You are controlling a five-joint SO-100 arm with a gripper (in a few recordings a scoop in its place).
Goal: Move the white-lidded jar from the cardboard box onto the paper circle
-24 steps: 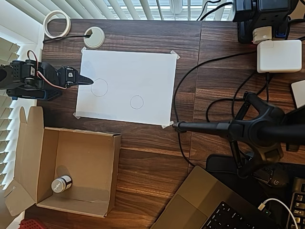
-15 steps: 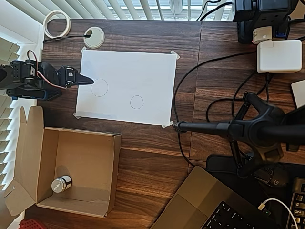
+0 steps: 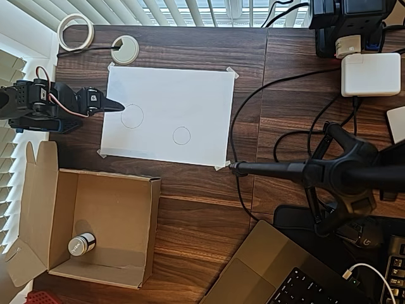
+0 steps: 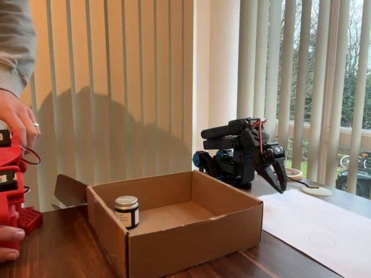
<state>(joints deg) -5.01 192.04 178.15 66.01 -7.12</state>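
claw [image 3: 118,107] clenched, empty, tip over the paper's 9 o'clock edge beside the larger drawn circle | white-lidded jar [image 3: 81,244] upright inside cardboard box [image 3: 38,209], near its 7 o'clock corner | paper circle [image 3: 181,135] bare, toward the sheet's 5 o'clock | my claw well apart from jar

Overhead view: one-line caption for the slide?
Jar sits in the cardboard box; gripper rests shut at the taped paper's edge.

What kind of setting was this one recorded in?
Probably a home or office desk by a window: vertical blinds behind it, a laptop and white power adapter on the dark wood table.
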